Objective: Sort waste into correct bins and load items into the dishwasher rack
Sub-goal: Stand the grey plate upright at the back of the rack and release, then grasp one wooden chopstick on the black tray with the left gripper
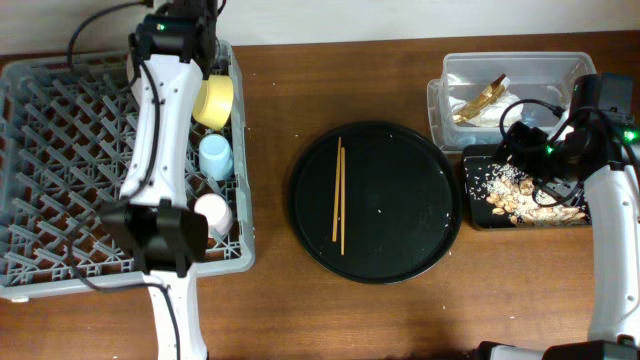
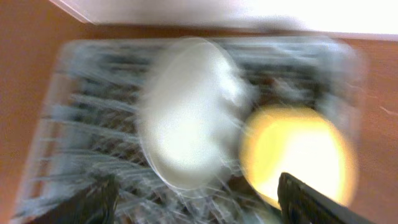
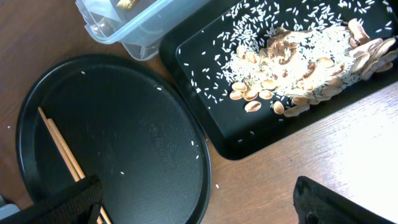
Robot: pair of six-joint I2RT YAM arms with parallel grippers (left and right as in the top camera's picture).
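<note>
The grey dishwasher rack (image 1: 60,180) holds the yellow bowl (image 1: 213,100), light-blue cup (image 1: 215,157) and pink cup (image 1: 213,212) along its right side. In the blurred left wrist view, the pale grey plate (image 2: 186,118) stands in the rack (image 2: 81,130) beside the bowl (image 2: 298,155). My left gripper (image 2: 199,205) is open and empty above them. The chopsticks (image 1: 338,195) lie on the round black tray (image 1: 400,200). The clear tub (image 1: 570,70) holds the wrapper (image 1: 478,98) and tissue. The black rectangular tray (image 3: 205,106) holds food scraps (image 3: 292,62). My right gripper (image 3: 199,205) is open and empty.
The left arm (image 1: 160,130) stretches over the rack and hides the plate in the overhead view. The right arm (image 1: 610,220) stands at the table's right edge. Loose rice grains lie on the round tray (image 3: 124,137) beside the chopsticks (image 3: 62,149). The clear tub (image 3: 124,25) sits behind.
</note>
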